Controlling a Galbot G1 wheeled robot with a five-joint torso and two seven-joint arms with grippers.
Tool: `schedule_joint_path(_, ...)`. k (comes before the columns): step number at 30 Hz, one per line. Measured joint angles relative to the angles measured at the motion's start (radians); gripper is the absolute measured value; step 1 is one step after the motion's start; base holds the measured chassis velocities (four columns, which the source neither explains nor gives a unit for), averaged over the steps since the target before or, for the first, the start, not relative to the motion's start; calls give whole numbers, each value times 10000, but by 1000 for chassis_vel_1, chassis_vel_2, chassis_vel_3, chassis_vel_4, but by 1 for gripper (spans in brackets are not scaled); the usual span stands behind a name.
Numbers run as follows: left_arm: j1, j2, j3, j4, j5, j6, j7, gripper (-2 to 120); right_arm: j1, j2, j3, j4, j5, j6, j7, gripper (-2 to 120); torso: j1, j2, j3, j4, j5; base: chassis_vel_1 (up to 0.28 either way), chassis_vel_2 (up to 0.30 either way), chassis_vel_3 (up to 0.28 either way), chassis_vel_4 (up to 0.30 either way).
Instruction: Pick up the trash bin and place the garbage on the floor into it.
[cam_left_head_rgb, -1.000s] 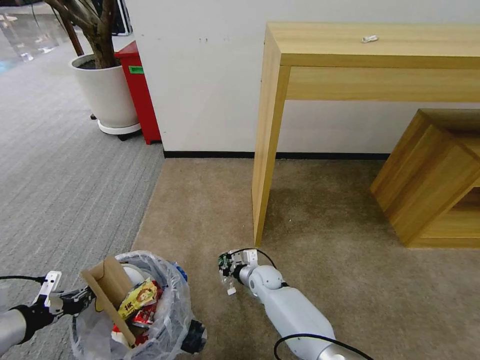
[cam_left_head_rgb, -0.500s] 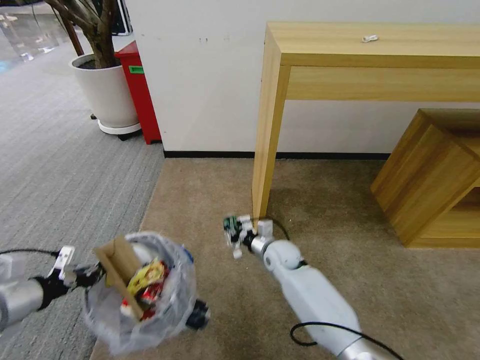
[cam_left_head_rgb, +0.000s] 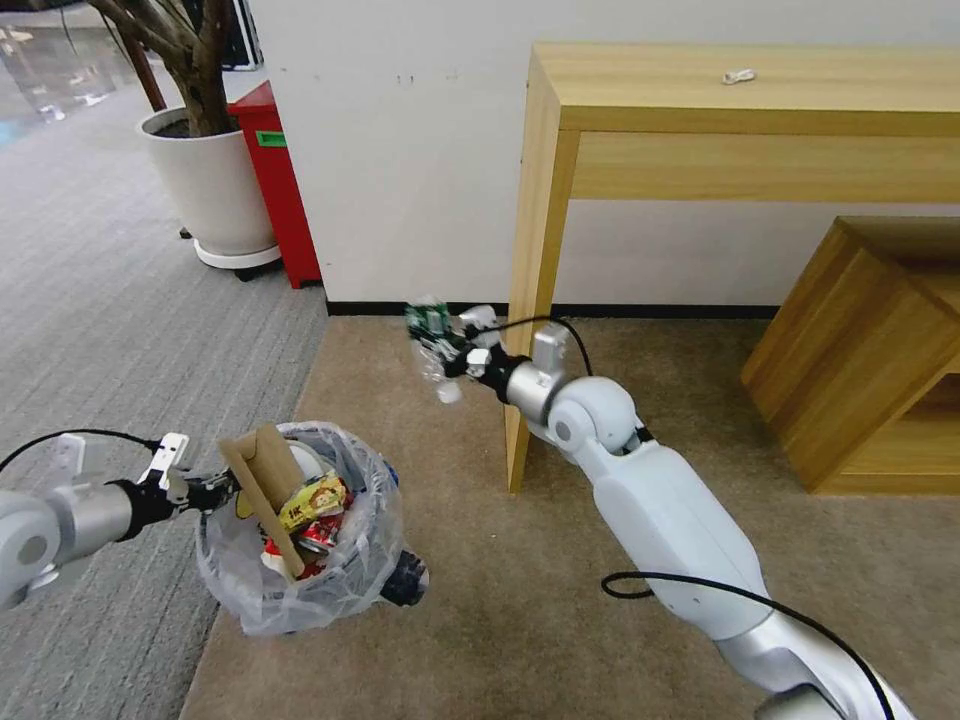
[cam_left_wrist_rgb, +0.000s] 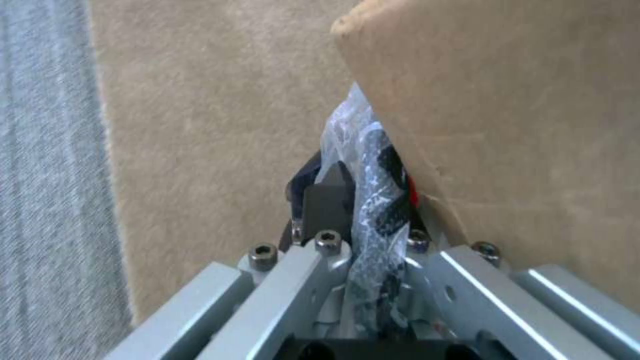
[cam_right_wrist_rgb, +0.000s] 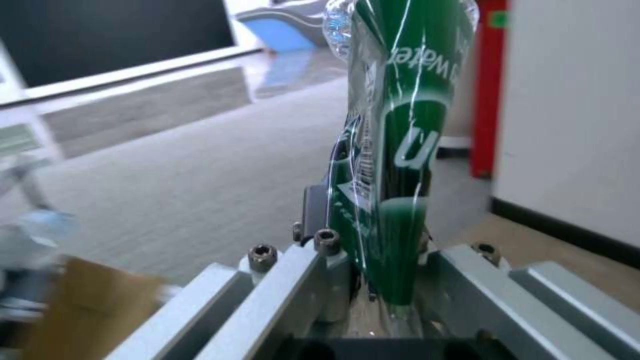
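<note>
Nearest, on the left, the trash bin (cam_left_head_rgb: 300, 545) is held off the floor (cam_left_head_rgb: 480, 600) by the left gripper (cam_left_head_rgb: 205, 490), whose jaws are clamped on the bin's rim and its clear printed liner (cam_left_wrist_rgb: 363, 200). The bin hangs over the near left edge of the beige carpet. It is already packed: a brown cardboard strip (cam_left_head_rgb: 262, 495) juts up out of it, with a yellow packet (cam_left_head_rgb: 312, 502) and red wrappers beside it. Red print is seen on the yellow packet but cannot be read.

Farther off and to the right, the right gripper (cam_left_head_rgb: 440, 345) is raised in the air in front of the wooden table (cam_left_head_rgb: 740, 100), near its leg. A crushed clear bottle (cam_right_wrist_rgb: 393, 150) with a green label is pinched between its jaws. On the label the word "water" can be read, along with parts of larger white letters.

The step in hand is judged to be carrying this bottle to the bin. The next move calls for bringing the bottle left and nearer, above the bin's mouth, clear of the cardboard strip.
</note>
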Motion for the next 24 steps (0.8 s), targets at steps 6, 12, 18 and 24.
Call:
schedule_joint_path(6,-663,82,796,-40,-219,0,-242,0,453,210,-963,206,282,-163,-34,0,0,0,0,-2,-1,0,0,0,0)
schedule_joint_path(12,-1198,384,1702,-149,-389,0,-372,0,494,201,-2250,662,477,-370,-35,0,-2,0,-1,-1,0,0,0,0,0)
schedule_joint_path(18,-2193,325,2592,-98,-630,0,-608,0,399,174,-2548,753,435,-502,7,0,-1,0,-1,-4,0,0,0,0,0)
schedule_joint_path(24,-2904,212,3220,-41,-799,-1,-739,0,289,8,-2616,628,102,-552,-3,0,-2,0,-1,-3,0,0,0,0,0)
